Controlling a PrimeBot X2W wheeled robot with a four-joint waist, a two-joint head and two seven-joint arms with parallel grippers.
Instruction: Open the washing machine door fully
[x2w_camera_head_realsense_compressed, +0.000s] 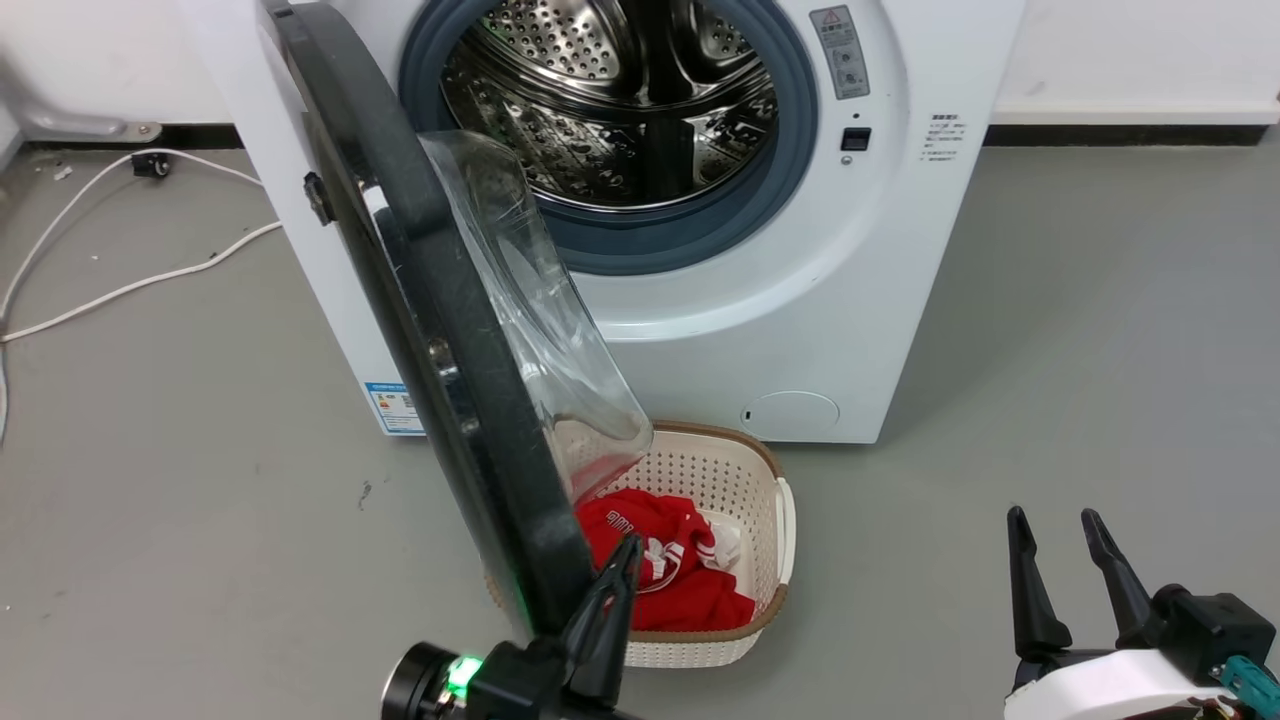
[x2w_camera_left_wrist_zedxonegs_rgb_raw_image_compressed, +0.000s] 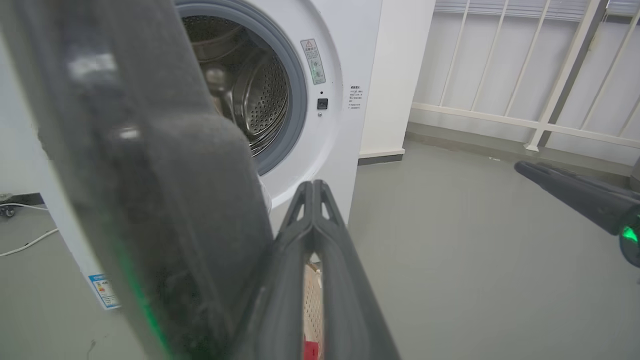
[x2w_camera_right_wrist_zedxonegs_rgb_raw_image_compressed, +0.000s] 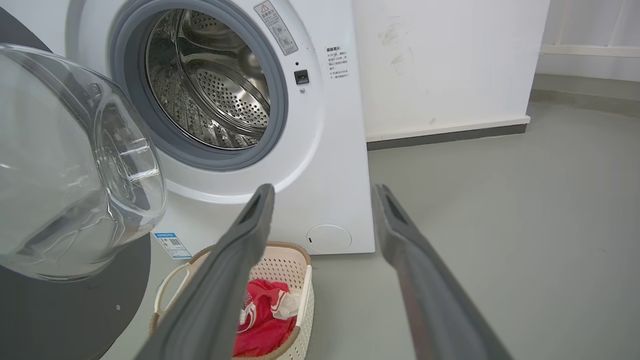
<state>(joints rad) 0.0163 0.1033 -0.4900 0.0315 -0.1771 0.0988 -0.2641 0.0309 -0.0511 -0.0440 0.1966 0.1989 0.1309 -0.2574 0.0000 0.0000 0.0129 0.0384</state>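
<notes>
The white washing machine (x2w_camera_head_realsense_compressed: 850, 300) stands with its steel drum exposed. The washing machine door (x2w_camera_head_realsense_compressed: 450, 330) is swung out towards me and shows nearly edge-on, its clear glass bowl (x2w_camera_head_realsense_compressed: 530, 320) bulging to the right. My left gripper (x2w_camera_head_realsense_compressed: 628, 548) is shut with nothing in it and lies close along the inner side of the door's lower rim. In the left wrist view the shut left gripper (x2w_camera_left_wrist_zedxonegs_rgb_raw_image_compressed: 312, 186) rises beside the blurred dark door (x2w_camera_left_wrist_zedxonegs_rgb_raw_image_compressed: 150, 200). My right gripper (x2w_camera_head_realsense_compressed: 1053, 520) is open and holds nothing, low on the right and well apart from the door. From the right wrist, its spread fingers (x2w_camera_right_wrist_zedxonegs_rgb_raw_image_compressed: 235, 260) frame the machine's front.
A cream perforated basket (x2w_camera_head_realsense_compressed: 760, 500) with a red garment (x2w_camera_head_realsense_compressed: 680, 590) sits on the floor under the door's glass. A white cable (x2w_camera_head_realsense_compressed: 130, 290) trails across the floor at the left. A white railing (x2w_camera_left_wrist_zedxonegs_rgb_raw_image_compressed: 525, 75) stands off to the machine's right, with grey floor before it.
</notes>
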